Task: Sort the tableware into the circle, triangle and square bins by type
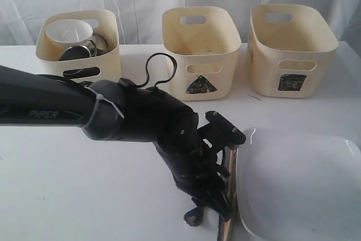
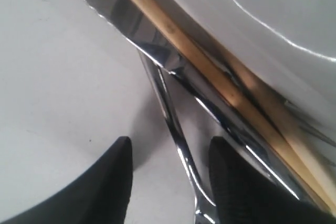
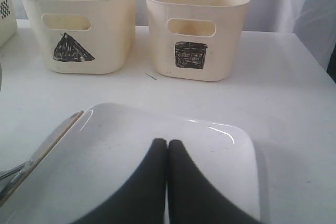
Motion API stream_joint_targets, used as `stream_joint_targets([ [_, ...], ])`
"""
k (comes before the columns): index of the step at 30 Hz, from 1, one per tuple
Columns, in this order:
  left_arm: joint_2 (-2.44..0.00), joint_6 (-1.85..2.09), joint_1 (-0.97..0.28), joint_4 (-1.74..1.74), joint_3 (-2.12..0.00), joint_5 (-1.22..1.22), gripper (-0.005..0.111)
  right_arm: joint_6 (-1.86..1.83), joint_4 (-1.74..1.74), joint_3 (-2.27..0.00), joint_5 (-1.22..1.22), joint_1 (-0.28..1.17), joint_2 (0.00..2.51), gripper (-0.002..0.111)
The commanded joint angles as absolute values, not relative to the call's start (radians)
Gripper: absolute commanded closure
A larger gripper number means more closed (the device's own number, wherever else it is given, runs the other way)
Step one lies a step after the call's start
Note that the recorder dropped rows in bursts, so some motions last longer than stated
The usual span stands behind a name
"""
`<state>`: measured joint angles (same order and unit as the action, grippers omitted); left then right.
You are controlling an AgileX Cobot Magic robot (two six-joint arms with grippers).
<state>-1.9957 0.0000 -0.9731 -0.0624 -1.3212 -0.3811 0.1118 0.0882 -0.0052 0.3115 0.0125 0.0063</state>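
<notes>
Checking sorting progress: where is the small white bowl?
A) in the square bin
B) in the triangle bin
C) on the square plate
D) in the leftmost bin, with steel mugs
D: the small white bowl shows inside the leftmost bin, together with the steel mugs.

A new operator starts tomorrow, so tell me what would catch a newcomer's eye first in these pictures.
The black arm fills the foreground, its left gripper open astride a steel utensil handle beside wooden chopsticks. Right of it lies the large white square plate. At the back stand three cream bins; the leftmost bin holds a white bowl and steel mugs.
</notes>
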Motion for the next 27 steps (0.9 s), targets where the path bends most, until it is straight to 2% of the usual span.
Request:
stream_joint_targets([
  [1,-2.017,0.0,-0.978,-0.074,-1.315,-0.418,0.056,0.109,0.094,0.0,0.298,0.02,0.0,0.108],
  [3,-2.017,0.0,-0.978,-0.074,-1.315,-0.418,0.056,0.109,0.094,0.0,0.298,0.02,0.0,0.108],
  [5,-2.017,0.0,-0.978,-0.074,-1.315,-0.434,0.062,0.109,0.094,0.0,0.298,0.02,0.0,0.108],
  [11,-2.017,0.0,-0.978,-0.017,-1.315,-0.514,0.107,0.109,0.094,0.0,0.298,0.02,0.0,0.108],
  [17,-2.017,-0.014,-0.967,0.057,-1.315,-0.569,0.107,0.109,0.094,0.0,0.298,0.02,0.0,0.108],
  [27,-1.978,-0.14,-0.845,0.169,-1.347,-0.578,0.107,0.109,0.094,0.0,0.298,0.02,0.0,0.108],
])
